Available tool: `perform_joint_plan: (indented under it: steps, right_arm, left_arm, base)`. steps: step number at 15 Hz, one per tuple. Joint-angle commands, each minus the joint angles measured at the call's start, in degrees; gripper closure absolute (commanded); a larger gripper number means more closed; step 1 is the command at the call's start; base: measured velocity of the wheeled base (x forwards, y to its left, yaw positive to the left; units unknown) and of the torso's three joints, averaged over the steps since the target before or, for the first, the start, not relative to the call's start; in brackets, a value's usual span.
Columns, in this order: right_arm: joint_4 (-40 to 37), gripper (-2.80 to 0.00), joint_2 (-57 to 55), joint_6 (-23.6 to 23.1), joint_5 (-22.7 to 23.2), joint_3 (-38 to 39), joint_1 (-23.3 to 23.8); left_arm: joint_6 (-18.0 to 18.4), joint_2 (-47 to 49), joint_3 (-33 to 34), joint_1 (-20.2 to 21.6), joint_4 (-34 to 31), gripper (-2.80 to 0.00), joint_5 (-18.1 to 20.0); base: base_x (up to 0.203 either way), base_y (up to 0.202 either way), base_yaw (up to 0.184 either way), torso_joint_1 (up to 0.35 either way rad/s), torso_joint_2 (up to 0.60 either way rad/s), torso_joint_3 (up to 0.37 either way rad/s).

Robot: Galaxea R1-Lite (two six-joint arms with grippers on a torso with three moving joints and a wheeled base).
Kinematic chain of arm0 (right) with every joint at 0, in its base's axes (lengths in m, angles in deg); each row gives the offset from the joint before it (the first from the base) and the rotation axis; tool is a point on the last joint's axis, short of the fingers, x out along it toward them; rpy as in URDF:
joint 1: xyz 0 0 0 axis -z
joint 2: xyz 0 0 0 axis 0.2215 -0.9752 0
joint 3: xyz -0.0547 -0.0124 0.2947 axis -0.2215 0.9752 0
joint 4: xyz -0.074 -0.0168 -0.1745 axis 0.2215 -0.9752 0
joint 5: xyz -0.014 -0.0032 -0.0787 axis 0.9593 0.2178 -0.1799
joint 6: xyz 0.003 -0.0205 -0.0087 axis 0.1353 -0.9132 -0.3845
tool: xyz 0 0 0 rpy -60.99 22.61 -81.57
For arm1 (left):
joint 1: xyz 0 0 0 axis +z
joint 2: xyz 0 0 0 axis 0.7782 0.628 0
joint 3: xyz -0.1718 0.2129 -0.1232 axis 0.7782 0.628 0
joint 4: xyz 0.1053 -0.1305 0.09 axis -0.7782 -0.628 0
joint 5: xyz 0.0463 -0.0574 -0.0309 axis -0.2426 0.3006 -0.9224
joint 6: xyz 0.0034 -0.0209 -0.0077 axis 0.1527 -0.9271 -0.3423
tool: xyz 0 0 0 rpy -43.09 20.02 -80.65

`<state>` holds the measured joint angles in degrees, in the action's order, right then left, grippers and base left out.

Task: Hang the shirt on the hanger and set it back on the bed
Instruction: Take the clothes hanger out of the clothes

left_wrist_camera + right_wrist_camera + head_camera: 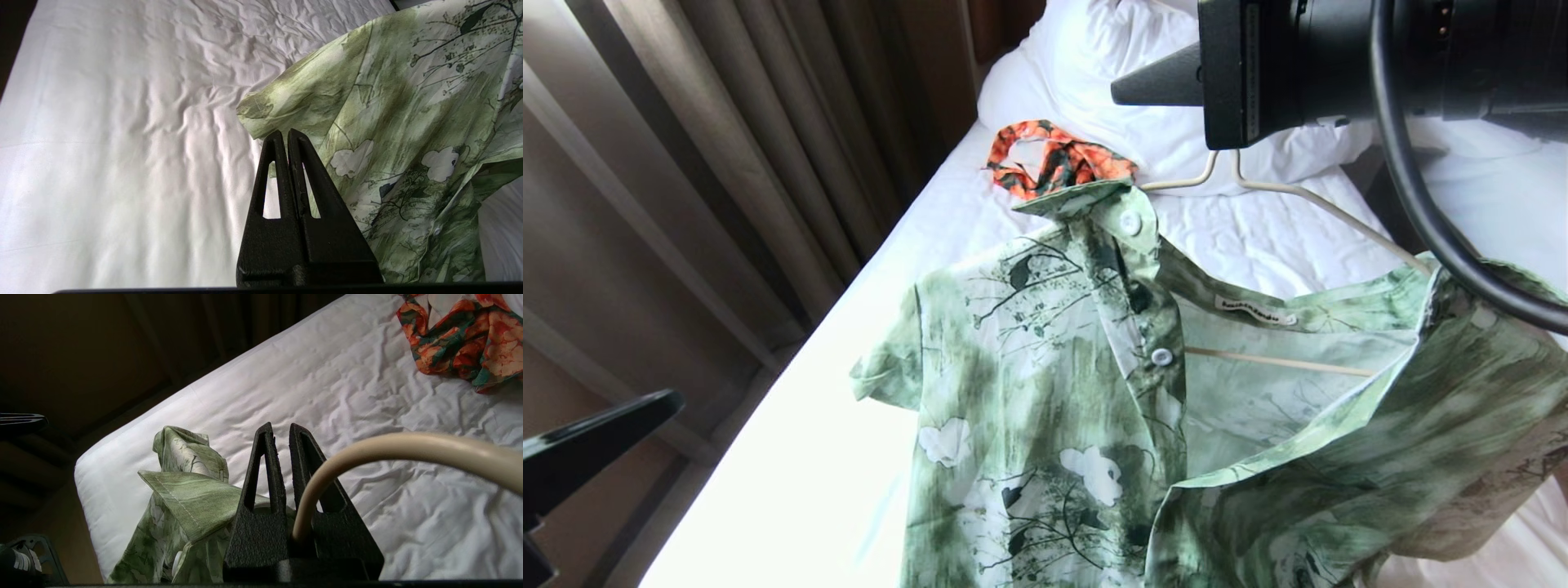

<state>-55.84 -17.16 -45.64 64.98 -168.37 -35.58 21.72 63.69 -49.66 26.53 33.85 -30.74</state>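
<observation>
In the head view the shirt (1094,425) hangs on the hanger (1290,193) above the bed (1241,237), its collar open and one hanger arm running into the right shoulder while the bottom bar shows inside the neck opening. The right end effector (1152,82) sits at the far top, above the hanger's hook; an orange floral garment (1058,159) lies on the sheet beyond the collar, near the pillow (1094,57). The left end effector (596,441) is at the near left, off the bed's edge. In the left wrist view the left end effector (287,136) is closed and empty, its tips just beside the shirt's sleeve (286,102). In the right wrist view the right end effector (282,433) is clamped on the hanger's hook (367,451), with the collar (192,498) below.
</observation>
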Motion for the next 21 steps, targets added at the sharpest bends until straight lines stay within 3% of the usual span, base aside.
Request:
perform_joint_plan:
  steps: [1, 8, 10, 16, 21]
  right_arm:
    - [0.2, 0.00, 0.2, -0.8, 0.0, -0.2, 0.1]
    - [4.1, 0.00, 1.3, -4.6, 0.0, -0.4, 0.4]
    - [4.7, 0.00, 1.2, -6.6, 0.1, -0.5, 0.8]
    - [6.8, 0.00, 0.9, -7.7, 2.2, -0.7, 2.8]
    - [6.7, 0.00, 1.1, -7.4, 2.7, -0.6, 4.5]
  left_arm:
    - [0.0, -4.8, 0.2, 1.5, -1.9, 0.00, 0.0]
    - [-0.2, -15.2, 3.8, 3.5, -7.3, 0.00, 0.1]
    - [-0.4, -15.9, 4.6, 5.2, -7.3, 0.00, 0.6]
    - [-0.5, -16.6, 5.7, 5.2, -6.8, 0.00, 0.7]
    - [-1.4, -16.5, 5.8, 5.2, -6.7, 0.00, 0.8]
  base:
    - [0.000, 0.000, 0.000, 0.112, -0.48, -0.365]
    - [0.000, 0.000, 0.000, 0.154, -0.51, -0.363]
    - [0.000, 0.000, 0.000, 0.199, -0.56, -0.366]
    - [0.000, 0.000, 0.000, 0.223, -0.57, -0.355]
    - [0.000, 0.000, 0.000, 0.094, -0.24, -0.139]
